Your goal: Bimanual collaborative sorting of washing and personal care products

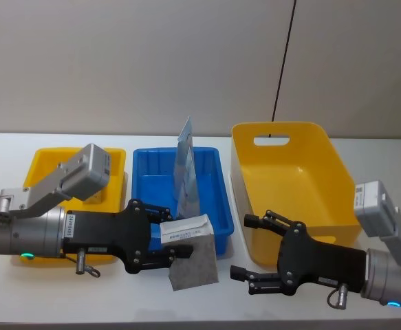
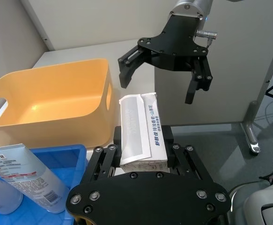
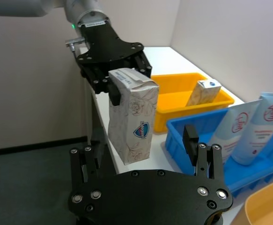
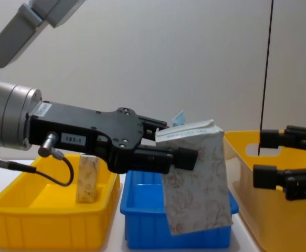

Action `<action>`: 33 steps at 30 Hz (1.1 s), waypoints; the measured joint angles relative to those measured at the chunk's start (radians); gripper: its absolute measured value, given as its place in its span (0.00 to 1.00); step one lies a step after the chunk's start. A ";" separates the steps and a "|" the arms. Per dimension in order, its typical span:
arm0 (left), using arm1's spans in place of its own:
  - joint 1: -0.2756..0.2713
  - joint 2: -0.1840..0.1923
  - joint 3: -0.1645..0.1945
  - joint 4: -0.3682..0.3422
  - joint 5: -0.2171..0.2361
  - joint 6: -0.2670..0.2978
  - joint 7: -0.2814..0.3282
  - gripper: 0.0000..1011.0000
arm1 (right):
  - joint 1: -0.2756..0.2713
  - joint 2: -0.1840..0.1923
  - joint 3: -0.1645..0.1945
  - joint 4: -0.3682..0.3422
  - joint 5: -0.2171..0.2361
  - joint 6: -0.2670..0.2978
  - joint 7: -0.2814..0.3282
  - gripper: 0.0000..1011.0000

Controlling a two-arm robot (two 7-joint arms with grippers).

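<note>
My left gripper point(image 1: 169, 234) is shut on the white top of the large beige swirl-patterned pack point(image 1: 194, 265), which hangs tilted in front of the blue bin point(image 1: 217, 199). The chest view shows that pack point(image 4: 194, 178) clamped at its upper edge. My right gripper point(image 1: 255, 254) stands open and empty a short way to the pack's right, facing it. In the right wrist view the pack point(image 3: 129, 117) hangs just beyond the open fingers point(image 3: 191, 140). Two light-blue pouches point(image 1: 185, 168) stand in the blue bin. A small beige pack point(image 4: 88, 178) stands in the small yellow bin point(image 4: 48, 215).
A large yellow bin with a handle slot point(image 1: 283, 141) stands at the right, just behind my right gripper. The three bins line up across the white table, with bare table in front of them. A wall rises behind the table.
</note>
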 joint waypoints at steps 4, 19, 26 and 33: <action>0.000 0.000 0.000 0.000 0.000 0.000 0.000 0.42 | 0.022 0.000 -0.018 0.018 -0.001 0.000 0.019 0.99; 0.000 0.000 0.000 0.000 0.000 0.000 0.000 0.42 | 0.076 -0.027 -0.062 0.077 -0.023 -0.014 0.026 0.99; 0.000 0.000 0.000 0.000 0.000 0.000 0.000 0.42 | 0.097 -0.043 -0.085 0.103 -0.033 -0.020 0.026 0.99; 0.000 0.000 0.000 0.000 0.000 0.000 0.000 0.42 | 0.123 -0.063 -0.112 0.135 -0.044 -0.023 0.026 0.99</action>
